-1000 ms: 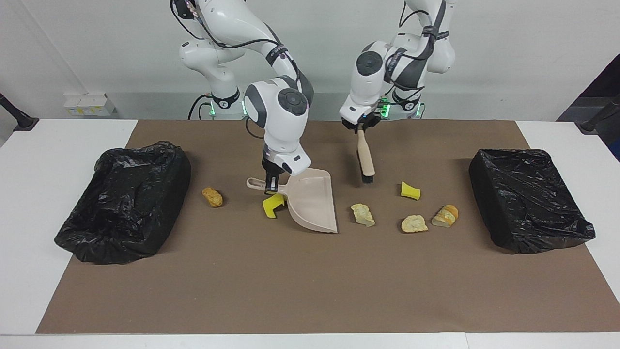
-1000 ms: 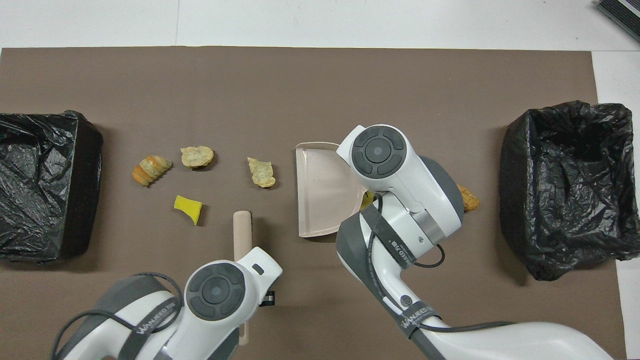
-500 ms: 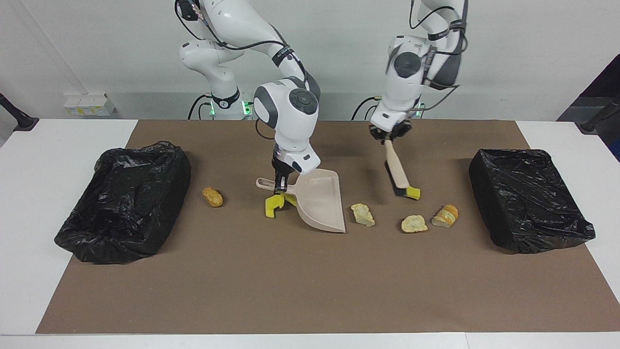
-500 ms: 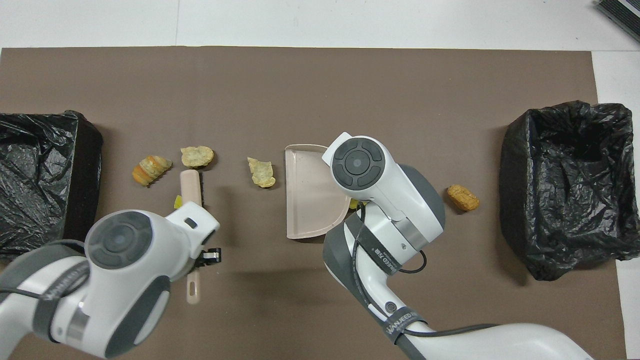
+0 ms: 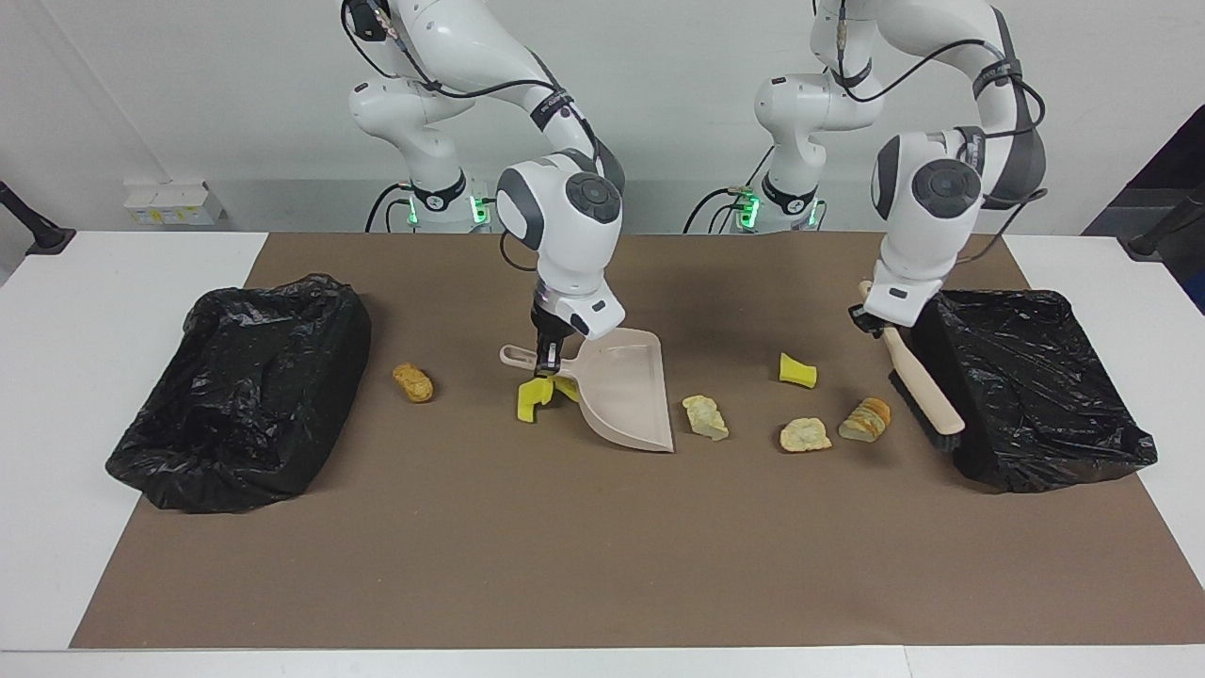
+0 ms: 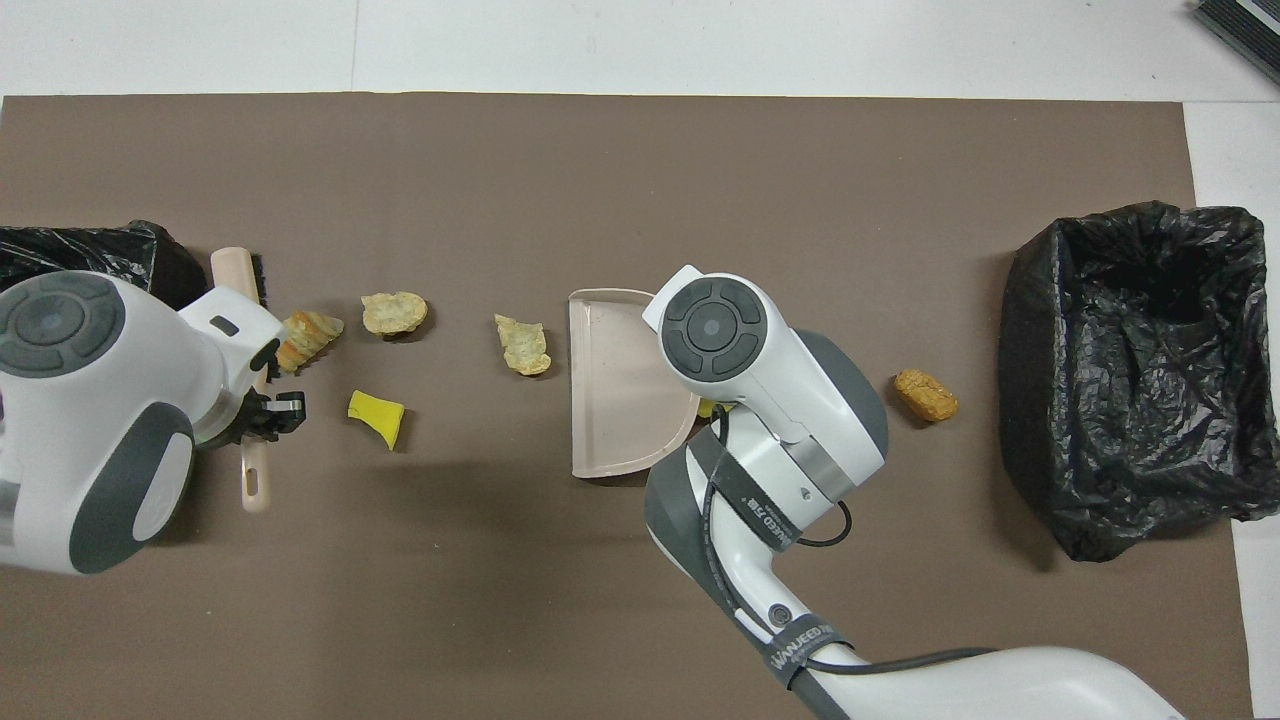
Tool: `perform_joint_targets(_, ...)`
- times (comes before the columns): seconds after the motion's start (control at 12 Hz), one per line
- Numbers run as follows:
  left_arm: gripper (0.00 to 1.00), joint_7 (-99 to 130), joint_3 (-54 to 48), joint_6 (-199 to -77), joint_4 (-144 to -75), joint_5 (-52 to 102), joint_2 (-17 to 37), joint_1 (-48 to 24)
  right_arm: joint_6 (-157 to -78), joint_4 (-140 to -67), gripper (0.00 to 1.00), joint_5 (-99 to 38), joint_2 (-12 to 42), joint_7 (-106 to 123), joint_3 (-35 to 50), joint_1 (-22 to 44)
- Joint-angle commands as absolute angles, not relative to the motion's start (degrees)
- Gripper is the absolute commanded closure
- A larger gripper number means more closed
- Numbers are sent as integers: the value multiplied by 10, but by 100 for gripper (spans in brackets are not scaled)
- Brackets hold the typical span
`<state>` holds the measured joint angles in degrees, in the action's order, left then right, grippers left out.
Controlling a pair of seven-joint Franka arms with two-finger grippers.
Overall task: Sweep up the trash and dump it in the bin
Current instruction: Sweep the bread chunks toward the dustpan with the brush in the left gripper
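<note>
- Facing view: left tool [image 5: 883, 320] is clamped on the brush [image 5: 924, 396] handle, bristles held above the bench [image 5: 565, 546] surface, right beside the black bin [image 5: 1036, 386] at the left arm's end.
- Right tool [image 5: 546, 358] is clamped on the dustpan [image 5: 626, 395] handle; pan lip is down mid-bench, mouth toward the left arm's end.
- Trash between brush and pan: striped bread chunk [image 5: 866, 420], pale chunk [image 5: 805, 435], yellow sponge [image 5: 797, 371], crusty chunk [image 5: 705, 417]. None in the pan yet.
- Step, as I read it: brush set outside the row, sweep stroke not yet made. Next move calls for lowering and dragging bristles toward the pan with the pan held firm.
- Bent yellow piece [image 5: 532, 398] and nugget [image 5: 412, 382] sit on the pan's handle side; they need a separate pass.
- Overhead view: shows the brown mat and the second bin [image 6: 1140, 380] open, but the left wrist hides the grip and the right wrist mostly covers the bent yellow piece. Only the facing view shows brush height.
</note>
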<state>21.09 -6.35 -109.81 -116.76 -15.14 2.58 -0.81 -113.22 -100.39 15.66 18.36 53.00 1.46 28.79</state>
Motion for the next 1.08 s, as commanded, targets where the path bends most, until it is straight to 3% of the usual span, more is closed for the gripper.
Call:
perform_joint_targets(0.0,100,214,-72,-1127,-1152,-179,60,8,-1146,-1006,100,171,185,511,16,287)
perform_joint_targets(0.67,100,211,-77,-1218,-1228,-169,77,3,-1146,-1007,100,170,185,511,16,287)
perform_joint_targets(1.0,100,211,-78,-1252,-1246,-82,76,-52,-1146,-1007,100,170,185,511,16,287)
